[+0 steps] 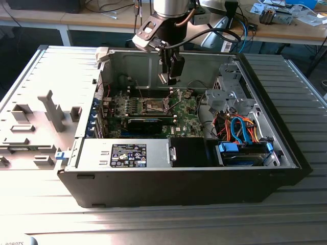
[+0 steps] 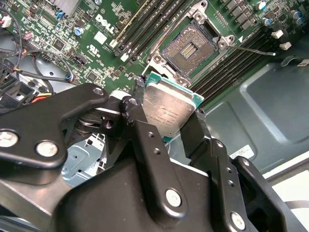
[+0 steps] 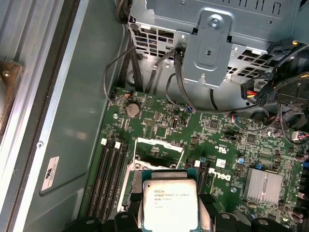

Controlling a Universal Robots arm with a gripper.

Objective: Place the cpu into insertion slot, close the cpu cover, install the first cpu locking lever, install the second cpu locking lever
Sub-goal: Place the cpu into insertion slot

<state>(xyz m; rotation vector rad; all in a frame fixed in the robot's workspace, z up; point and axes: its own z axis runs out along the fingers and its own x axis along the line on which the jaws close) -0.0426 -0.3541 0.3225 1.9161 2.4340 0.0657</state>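
Silver-grey metal catches the light. That is the cpu (image 2: 167,109), pinched by two opposite edges in the black hand (image 2: 169,100), which is clenched firmly on it. We see the chip held flat in the air, lid facing the wrist cameras, clear of the board and not seated anywhere. Just beyond it in the second wrist view lies the insertion slot (image 2: 187,48), its brownish-gold contact field bare inside the thin metal rim.

We cannot pick out the cpu cover for sure, but nothing lies over those contacts. One thin locking lever (image 2: 253,50) juts free across the long black memory slots (image 2: 231,65) beside the socket. By our reckoning none of the four steps is done: the chip is carried but unplaced, and the cover and both levers remain to be dealt with.

Around the socket spreads the green motherboard (image 3: 212,140). In the exterior view the hand hangs inside the open computer case (image 1: 168,189), a little toward that view's right of the slot. The case rests on a ribbed metal counter (image 1: 163,224).
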